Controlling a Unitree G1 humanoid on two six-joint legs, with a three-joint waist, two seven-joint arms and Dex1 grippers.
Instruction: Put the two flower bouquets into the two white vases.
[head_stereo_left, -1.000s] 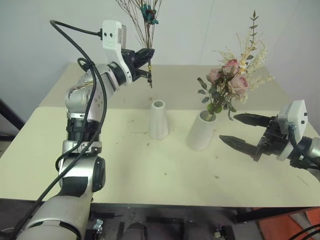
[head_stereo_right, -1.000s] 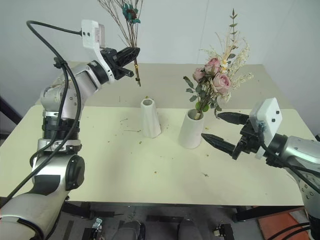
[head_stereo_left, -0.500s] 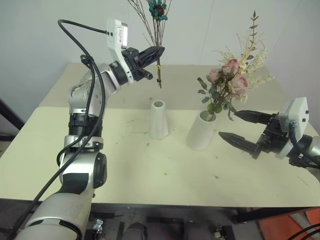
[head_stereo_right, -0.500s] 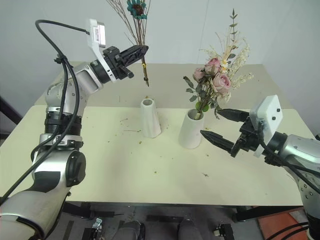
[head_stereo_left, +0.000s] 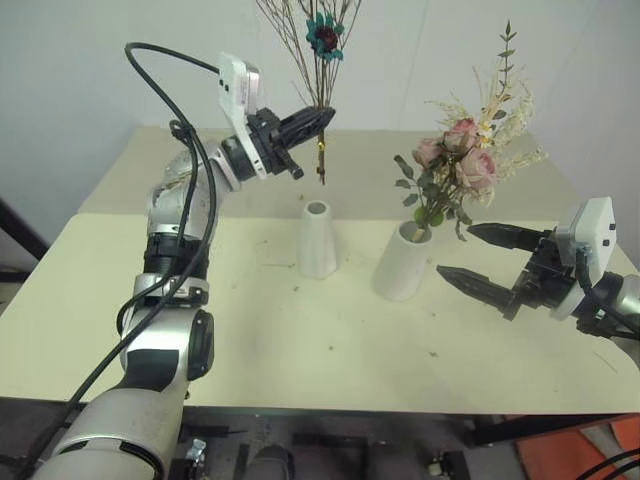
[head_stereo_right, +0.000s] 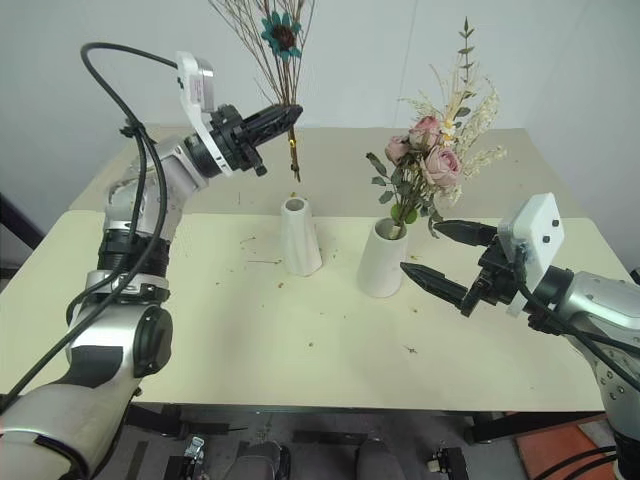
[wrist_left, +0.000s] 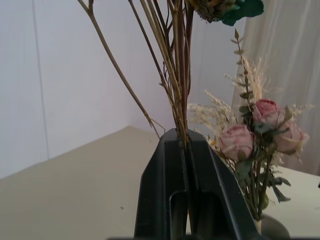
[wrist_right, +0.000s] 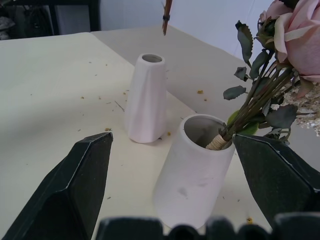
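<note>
pinching the brown-stemmed bouquet (head_stereo_left: 318, 60), left pincer (head_stereo_left: 322, 117) holds it upright above the slim vase (head_stereo_left: 317, 240); rose bouquet (head_stereo_left: 462, 160) stands in the stout vase (head_stereo_left: 402, 262) on the counter (head_stereo_left: 250, 330); right pincer (head_stereo_left: 480, 262) spread beside it

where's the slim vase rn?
Head views: slim cone vase stands mid-table, empty, left of the stout vase with the roses, below the stems held in the left pincer.

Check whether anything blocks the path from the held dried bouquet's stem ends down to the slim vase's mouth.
Nothing visible does. The left pincer holds the dried bouquet with its stem tips above the slim vase, whose mouth is open. The wide vase with the roses stands apart to its side.
</note>
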